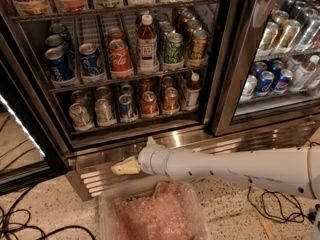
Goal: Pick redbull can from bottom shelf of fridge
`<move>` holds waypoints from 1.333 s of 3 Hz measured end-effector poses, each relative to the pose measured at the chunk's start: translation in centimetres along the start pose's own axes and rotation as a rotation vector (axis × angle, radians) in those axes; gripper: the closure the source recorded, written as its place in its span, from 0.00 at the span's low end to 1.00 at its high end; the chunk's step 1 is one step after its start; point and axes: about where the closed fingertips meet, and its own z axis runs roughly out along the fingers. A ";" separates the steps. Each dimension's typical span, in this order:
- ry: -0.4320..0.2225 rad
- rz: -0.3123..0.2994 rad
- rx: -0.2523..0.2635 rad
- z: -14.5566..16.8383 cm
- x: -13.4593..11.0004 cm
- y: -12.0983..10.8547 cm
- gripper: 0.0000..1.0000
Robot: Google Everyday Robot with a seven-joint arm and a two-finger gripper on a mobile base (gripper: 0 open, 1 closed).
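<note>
The fridge [227, 59] stands open with its left compartment in front of me. On the bottom shelf [135, 126] stands a row of small cans and a bottle. The redbull can [126, 107] is slim, blue and silver, third from the left, between a silver can [105, 112] and a red-orange can [148, 104]. My gripper [137, 155] is at the end of the white arm, low in front of the ribbed steel base [100, 176]. It is below the shelf and slightly right of the can. Its cream fingers are spread apart and hold nothing.
The rack above holds Pepsi cans [91, 60], a Coke can [120, 59] and a bottle [147, 44]. A clear plastic bin [155, 211] sits on the floor under my arm. Black cables [20, 224] lie at left and right. The right glass door [280, 54] is closed.
</note>
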 end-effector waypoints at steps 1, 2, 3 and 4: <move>-0.034 0.003 0.024 1.5 -0.7 -0.7 0.00; -0.083 0.004 0.058 2.3 -2.0 -1.5 0.00; -0.147 0.007 0.101 2.8 -3.1 -1.7 0.00; -0.207 -0.008 0.133 4.0 -3.9 -1.9 0.00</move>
